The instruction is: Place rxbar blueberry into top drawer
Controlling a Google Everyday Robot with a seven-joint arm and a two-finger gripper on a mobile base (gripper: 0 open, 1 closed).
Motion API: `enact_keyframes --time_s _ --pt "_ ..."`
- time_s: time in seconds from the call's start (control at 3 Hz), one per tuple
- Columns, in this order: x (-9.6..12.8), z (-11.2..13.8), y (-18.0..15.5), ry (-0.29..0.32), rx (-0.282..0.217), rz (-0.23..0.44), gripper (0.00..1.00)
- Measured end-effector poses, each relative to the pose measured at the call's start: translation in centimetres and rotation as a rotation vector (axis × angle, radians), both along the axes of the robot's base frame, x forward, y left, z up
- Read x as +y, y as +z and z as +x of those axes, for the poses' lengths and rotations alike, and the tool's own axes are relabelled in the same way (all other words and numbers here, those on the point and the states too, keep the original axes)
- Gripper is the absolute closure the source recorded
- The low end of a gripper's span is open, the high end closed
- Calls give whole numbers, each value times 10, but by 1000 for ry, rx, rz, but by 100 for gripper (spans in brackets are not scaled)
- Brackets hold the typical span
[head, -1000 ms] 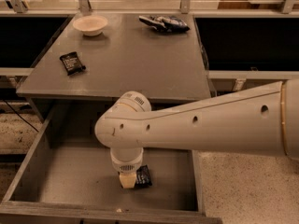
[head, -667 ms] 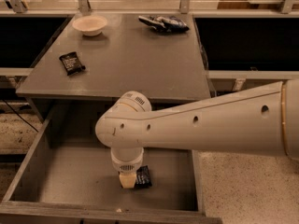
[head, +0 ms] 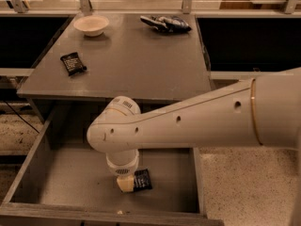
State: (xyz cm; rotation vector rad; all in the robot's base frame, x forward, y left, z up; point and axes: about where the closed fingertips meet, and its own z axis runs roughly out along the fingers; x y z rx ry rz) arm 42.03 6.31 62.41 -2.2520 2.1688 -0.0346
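The top drawer [head: 70, 178] is pulled open below the grey cabinet top. The rxbar blueberry [head: 143, 180], a small dark navy bar with white lettering, lies on the drawer's flat bottom near the front right. My gripper [head: 124, 184] reaches down into the drawer under the white wrist, right beside the bar's left end. The wrist hides most of the gripper.
On the cabinet top [head: 131, 60] lie a black-wrapped bar [head: 73, 63] at the left, a white bowl [head: 91, 25] at the back left and a blue-and-white chip bag [head: 165, 23] at the back. My white arm [head: 211, 121] crosses over the drawer's right side.
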Motion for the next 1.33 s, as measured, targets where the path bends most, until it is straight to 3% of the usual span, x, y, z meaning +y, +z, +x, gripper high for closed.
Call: enact_keyframes --time_s 0.33,1.0,1.33 --pt "6 0 -14 11 18 -48 100" --pt "6 0 -14 12 19 -49 94" --pt "6 0 -14 12 19 -49 75"
